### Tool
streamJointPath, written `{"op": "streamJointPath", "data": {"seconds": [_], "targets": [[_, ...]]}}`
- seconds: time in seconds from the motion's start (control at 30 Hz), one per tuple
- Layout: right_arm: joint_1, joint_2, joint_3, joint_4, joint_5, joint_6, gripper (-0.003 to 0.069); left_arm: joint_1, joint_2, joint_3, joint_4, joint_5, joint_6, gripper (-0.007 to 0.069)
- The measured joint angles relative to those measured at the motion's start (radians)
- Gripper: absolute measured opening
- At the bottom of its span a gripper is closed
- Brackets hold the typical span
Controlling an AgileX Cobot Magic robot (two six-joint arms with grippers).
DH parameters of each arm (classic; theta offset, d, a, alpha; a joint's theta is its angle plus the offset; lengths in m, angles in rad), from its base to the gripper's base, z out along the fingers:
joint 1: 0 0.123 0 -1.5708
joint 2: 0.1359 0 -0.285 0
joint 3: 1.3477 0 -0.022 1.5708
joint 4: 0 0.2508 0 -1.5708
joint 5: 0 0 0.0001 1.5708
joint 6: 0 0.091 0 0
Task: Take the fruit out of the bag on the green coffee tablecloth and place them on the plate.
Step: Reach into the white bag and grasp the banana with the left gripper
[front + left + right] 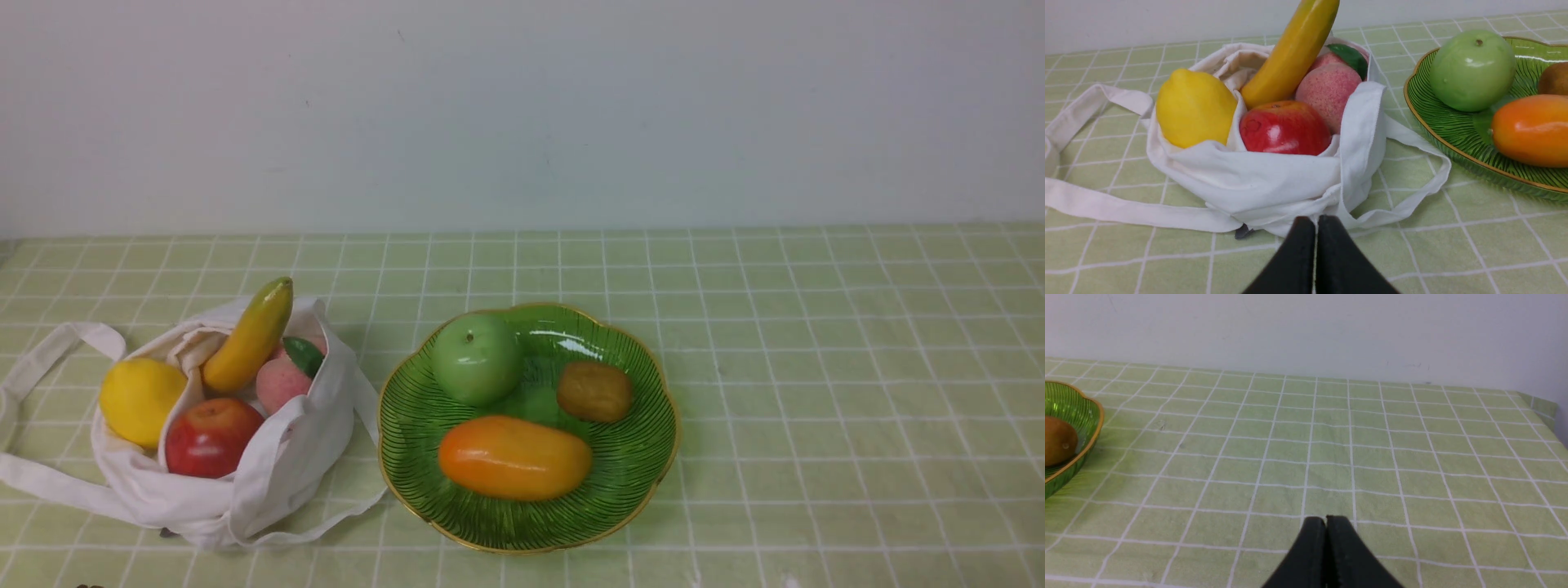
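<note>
The white cloth bag (269,457) lies open on the green gridded tablecloth (816,367) at the left. In it are a yellow banana (249,335), a yellow lemon (140,400), a red apple (211,437) and a pink peach (282,382). The green glass plate (645,482) stands to the bag's right. In the left wrist view the bag (1274,183), banana (1294,49), lemon (1194,108), apple (1284,128) and peach (1329,90) lie just ahead of my shut, empty left gripper (1315,218). My right gripper (1326,518) is shut and empty over bare cloth. Neither gripper shows in the front view.
On the plate lie a green apple (476,358), an orange mango-like fruit (514,457) and a brown kiwi (594,392). The bag's long straps (49,347) trail to the left and toward the plate. A pale wall stands behind the table.
</note>
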Motion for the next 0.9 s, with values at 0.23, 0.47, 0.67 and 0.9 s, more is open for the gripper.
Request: {"op": "streamJointPath", "data": {"seconds": [0.23, 0.47, 0.67, 0.9], "targets": [[0.0, 0.0, 0.0, 0.0, 0.0, 0.0, -0.0013, 0.0, 0.0, 0.0, -0.191, -0.135, -0.098, -0.0008], [0.0, 0.0, 0.0, 0.0, 0.0, 0.0, -0.0013, 0.0, 0.0, 0.0, -0.399, -0.463, -0.136, -0.0008], [0.0, 0.0, 0.0, 0.0, 0.0, 0.0, -0.0013, 0.0, 0.018, -0.13, -0.399, -0.588, -0.098, -0.0008], [0.0, 0.0, 0.0, 0.0, 0.0, 0.0, -0.0013, 0.0, 0.38, -0.477, -0.314, -0.113, 0.107, -0.0008]]}}
